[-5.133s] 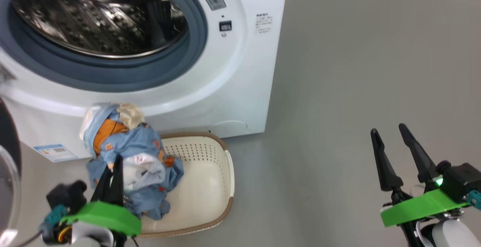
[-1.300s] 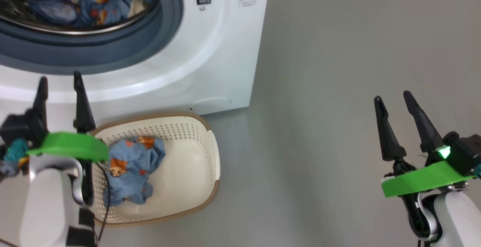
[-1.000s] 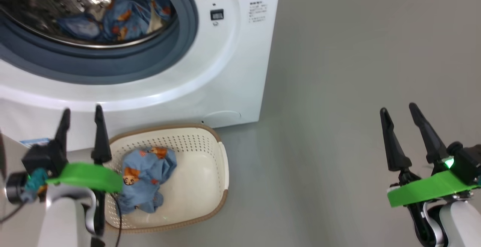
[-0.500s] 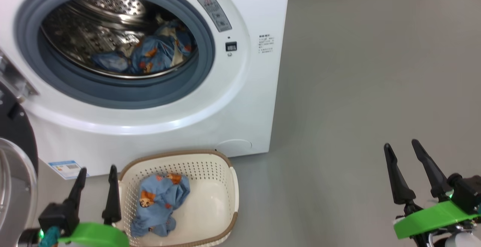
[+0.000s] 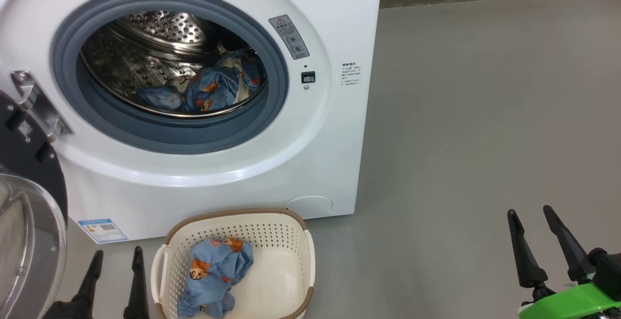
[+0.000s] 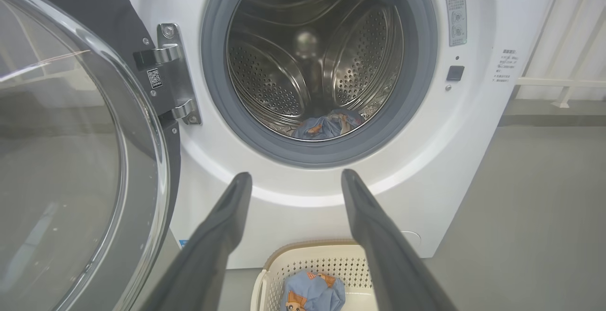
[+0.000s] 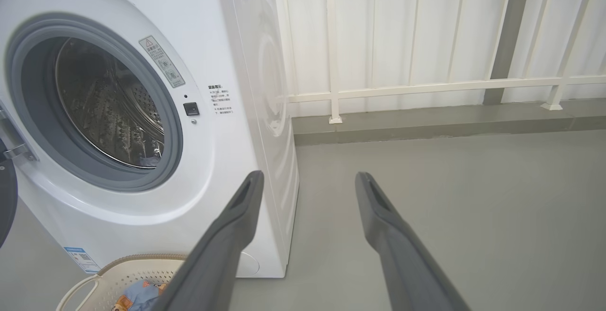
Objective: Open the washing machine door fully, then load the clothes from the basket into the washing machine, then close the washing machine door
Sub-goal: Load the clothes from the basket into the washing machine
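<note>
Here the washing machine (image 5: 339, 27) takes the upper left, the washing machine door (image 5: 29, 241) swung open at the lower-left edge, bare floor (image 5: 485, 115) spreading right. The basket (image 5: 303, 241) at bottom centre holds clothes (image 5: 213, 275). Left gripper (image 5: 119, 252) and right gripper (image 5: 529, 210) gape wide, touching nothing.

basket (image 5: 311, 260) before washing machine (image 5: 315, 163), clothes (image 5: 213, 273) in both

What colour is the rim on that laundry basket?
The basket rim is brown, over a cream-white perforated body; clearest in the head view.
</note>
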